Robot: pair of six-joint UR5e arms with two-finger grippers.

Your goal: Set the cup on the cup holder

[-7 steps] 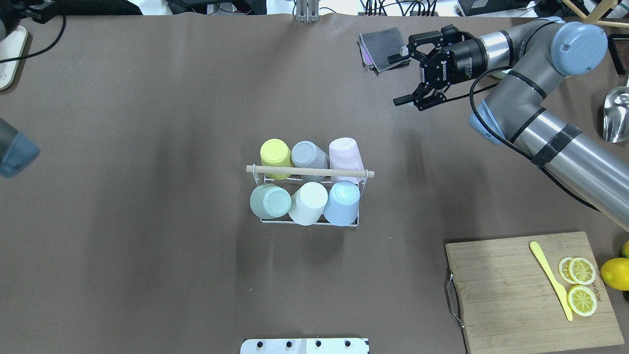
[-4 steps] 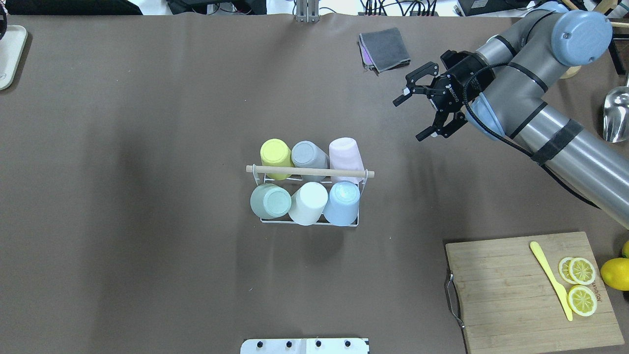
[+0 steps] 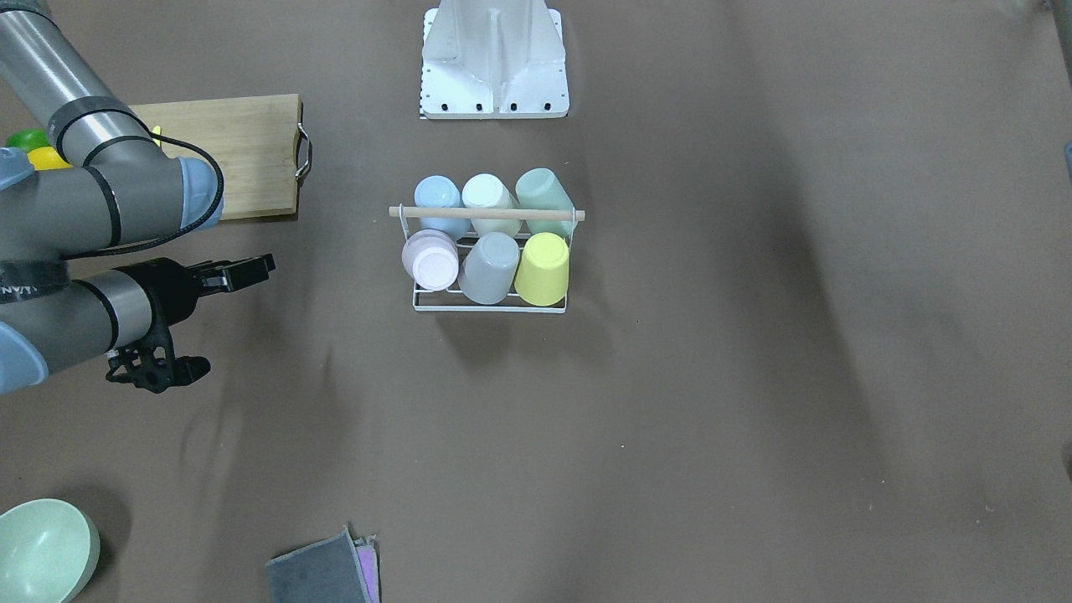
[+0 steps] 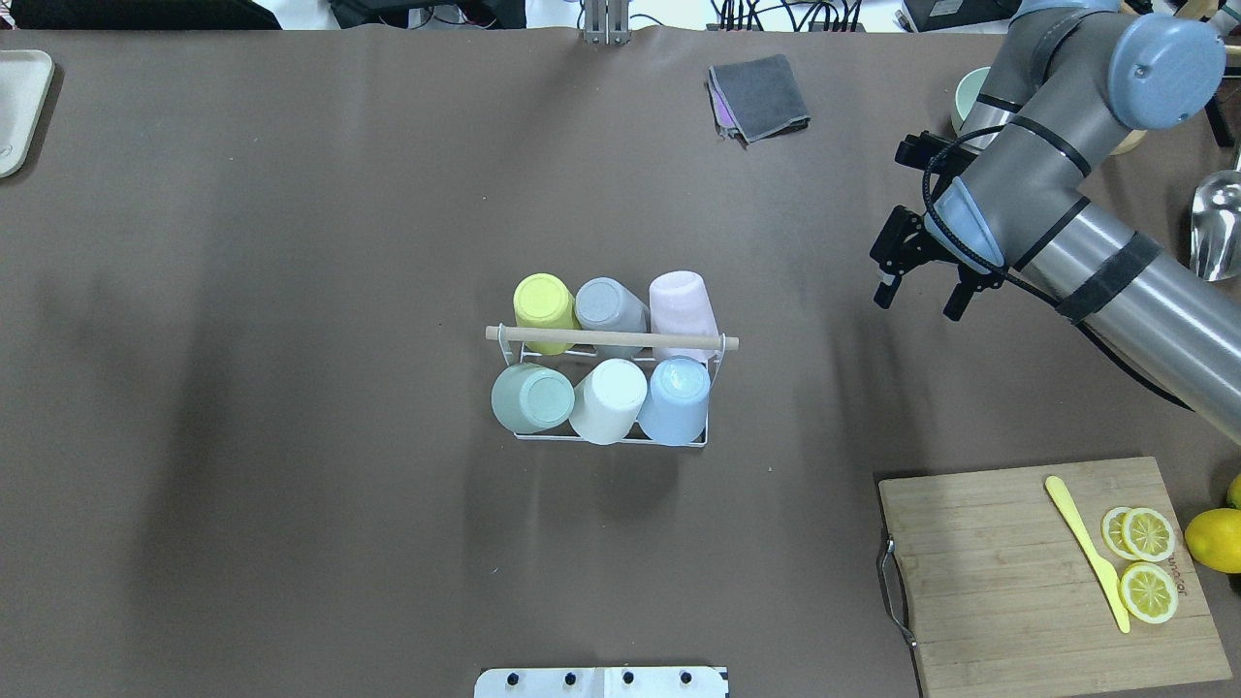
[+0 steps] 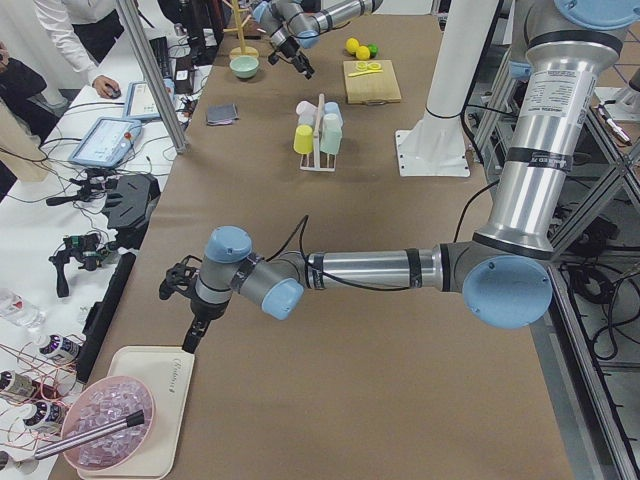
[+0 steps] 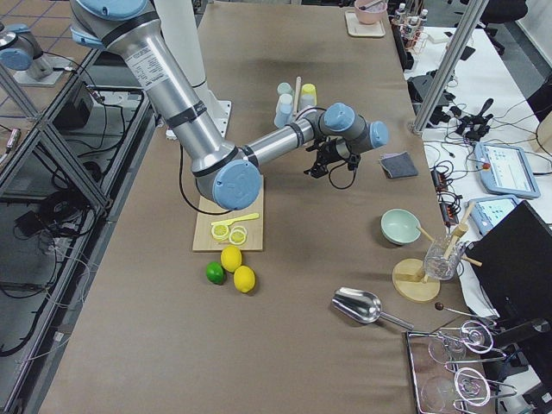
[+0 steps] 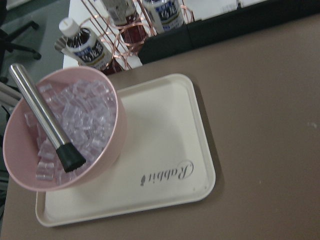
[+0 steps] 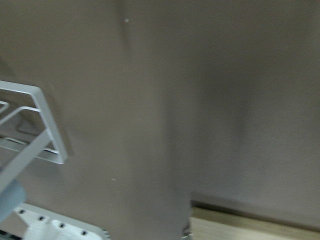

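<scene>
The cup holder (image 4: pixel 611 339), a white wire rack with a wooden rod handle, stands mid-table and also shows in the front view (image 3: pixel 486 214). Several cups sit upside down on its prongs, among them yellow (image 4: pixel 543 302), grey (image 4: pixel 609 305), pink (image 4: pixel 682 302), green (image 4: pixel 531 397), white (image 4: pixel 609 397) and blue (image 4: pixel 676 397). My right gripper (image 4: pixel 918 299) is open and empty, well to the right of the rack; it also shows in the front view (image 3: pixel 236 315). My left gripper (image 5: pixel 190 325) shows only in the exterior left view, by a tray at the table's end. It is open.
A wooden cutting board (image 4: pixel 1008 582) with lemon slices and a yellow knife lies front right. A grey cloth (image 4: pixel 761 97) lies at the back. A green bowl (image 3: pixel 42 548) and a metal scoop (image 4: pixel 1217 228) sit far right. A cream tray (image 7: pixel 165 120) holds a pink bowl of ice.
My right gripper has drawn back from near the grey cloth, toward the right and the robot's side, and turned to point down. My left arm has left the overhead view's left edge.
</scene>
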